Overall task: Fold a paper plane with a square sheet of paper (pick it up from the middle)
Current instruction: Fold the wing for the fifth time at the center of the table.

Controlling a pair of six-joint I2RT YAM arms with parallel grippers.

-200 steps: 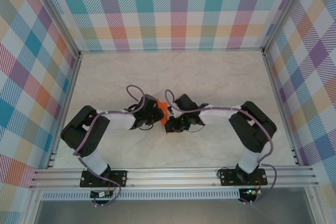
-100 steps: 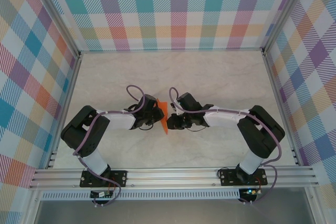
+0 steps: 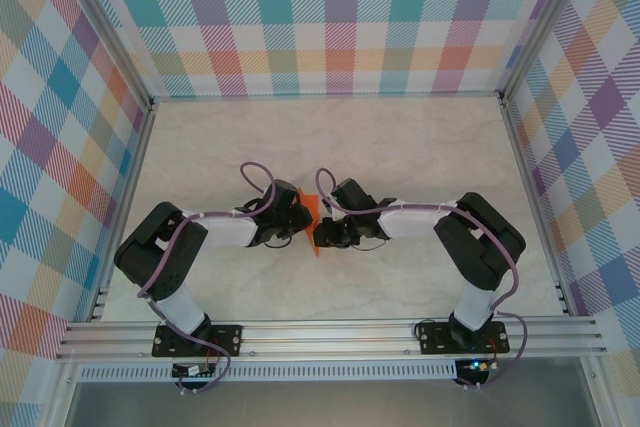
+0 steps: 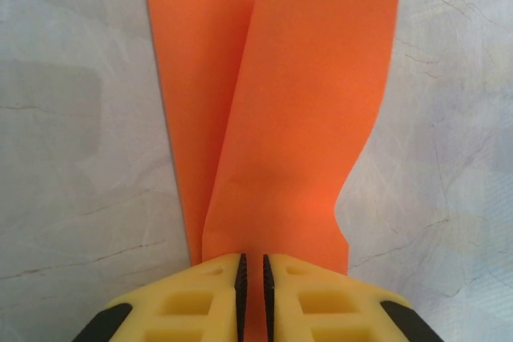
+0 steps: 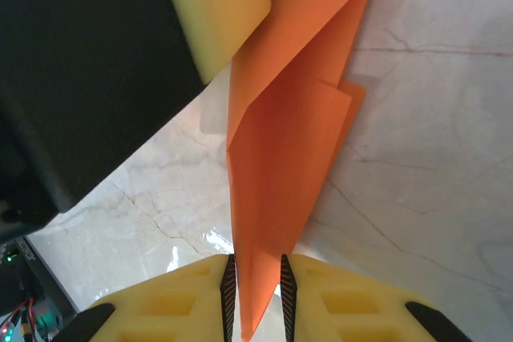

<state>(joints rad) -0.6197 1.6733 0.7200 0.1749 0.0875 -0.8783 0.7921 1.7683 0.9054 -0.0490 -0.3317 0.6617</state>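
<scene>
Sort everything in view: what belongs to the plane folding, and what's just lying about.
Job: partly folded bright orange paper sheet; left jaws pinching it; right jaws straddling its edge.
Not part of it: marbled white tabletop; multicoloured plaid walls; aluminium front rail.

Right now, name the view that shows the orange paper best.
Left wrist: the orange paper spreads wide, both flaps plain, clamped in the left pincer. Right wrist shows a narrower strip inside the right pincer; top external, a sliver between the arms.

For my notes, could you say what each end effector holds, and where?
Left end effector pinches folded paper by one end; right end effector straddles the other, grip unclear.
</scene>
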